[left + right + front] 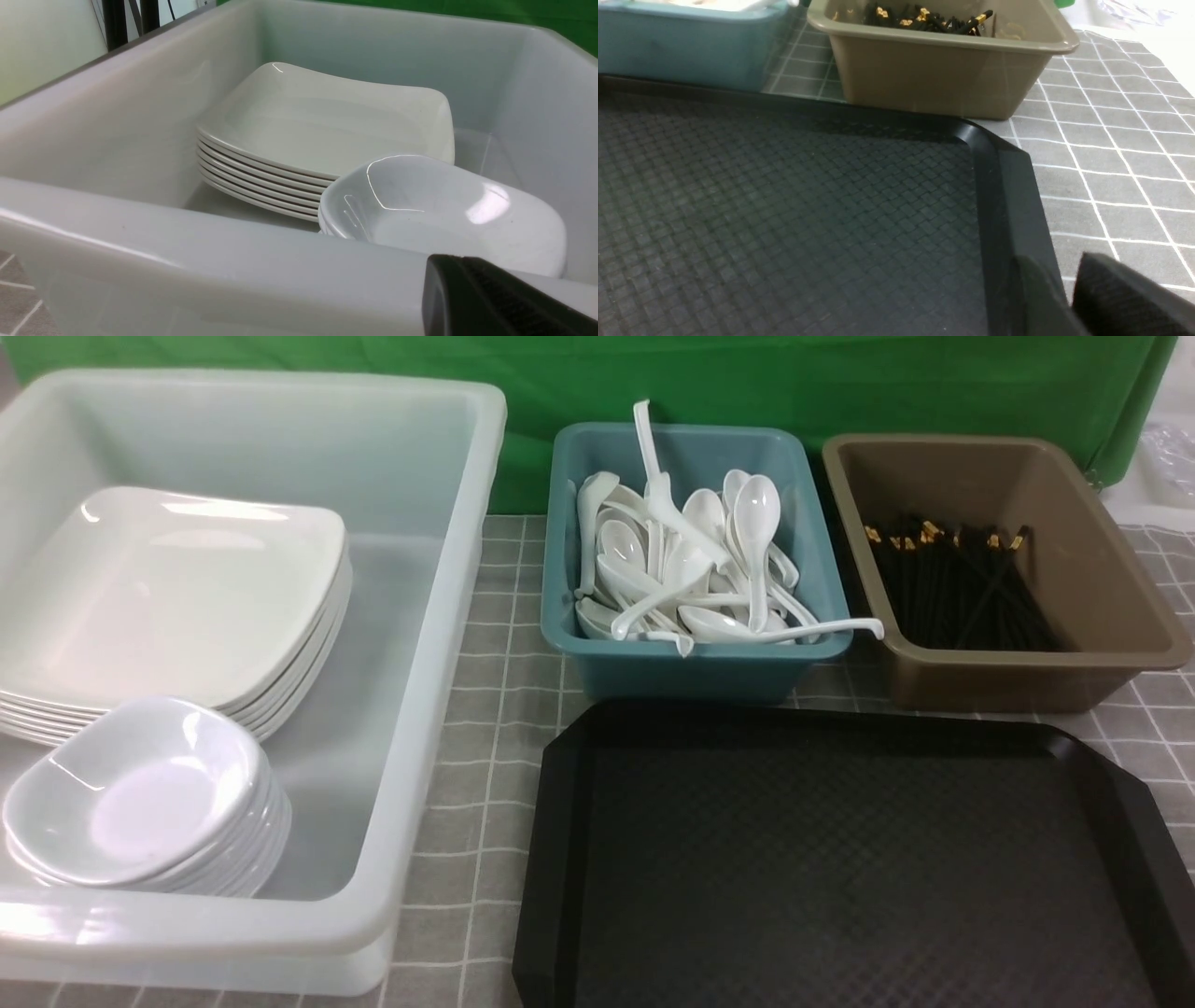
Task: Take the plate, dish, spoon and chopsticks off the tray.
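Nearest in the front view lies the tray (840,859), black and textured, its surface bare on the grey checked cloth (495,644). To its left stands a big translucent white tub (439,644) holding a stack of plates (177,597) with a stack of small dishes (140,798) in front of it. Behind the tray, the teal tub (691,663) is heaped with white spoons (691,569), and the brown tub (1027,672) beside it holds the black chopsticks (962,588) with gold bands. Neither arm shows in this view.

From the left wrist, the left gripper (495,303) appears as one dark mass at the picture's edge, its jaws closed and holding nothing, just outside the near wall of the white tub (187,275). Inside sit the plates (327,121) and the small dishes (444,210), touching.

From the right wrist, the right gripper (1069,298) hangs over the tray's (784,210) rim near a clipped corner, jaws narrowly parted and empty. Beyond are the brown tub (938,70) with chopsticks (924,18) and the teal tub (686,46).
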{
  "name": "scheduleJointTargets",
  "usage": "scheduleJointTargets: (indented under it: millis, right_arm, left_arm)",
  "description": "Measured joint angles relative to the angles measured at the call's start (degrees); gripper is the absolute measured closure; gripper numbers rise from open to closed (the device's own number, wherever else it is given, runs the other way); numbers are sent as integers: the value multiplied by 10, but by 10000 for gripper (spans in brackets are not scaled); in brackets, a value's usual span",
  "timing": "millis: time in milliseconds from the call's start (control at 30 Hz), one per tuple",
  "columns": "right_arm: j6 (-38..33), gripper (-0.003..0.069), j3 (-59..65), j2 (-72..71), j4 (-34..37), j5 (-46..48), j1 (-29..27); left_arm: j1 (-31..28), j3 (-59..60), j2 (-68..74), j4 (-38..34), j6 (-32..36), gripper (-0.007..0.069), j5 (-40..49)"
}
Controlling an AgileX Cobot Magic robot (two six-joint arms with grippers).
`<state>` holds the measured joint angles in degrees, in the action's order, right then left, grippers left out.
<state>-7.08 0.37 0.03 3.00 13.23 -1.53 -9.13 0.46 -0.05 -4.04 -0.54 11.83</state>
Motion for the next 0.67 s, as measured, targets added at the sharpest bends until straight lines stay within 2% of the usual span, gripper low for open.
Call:
scheduleJointTargets:
  millis: [667]
  right_arm:
    - [0,439,0,0,0,0,0]
  left_arm:
    - [0,0,0,0,-1,611,0]
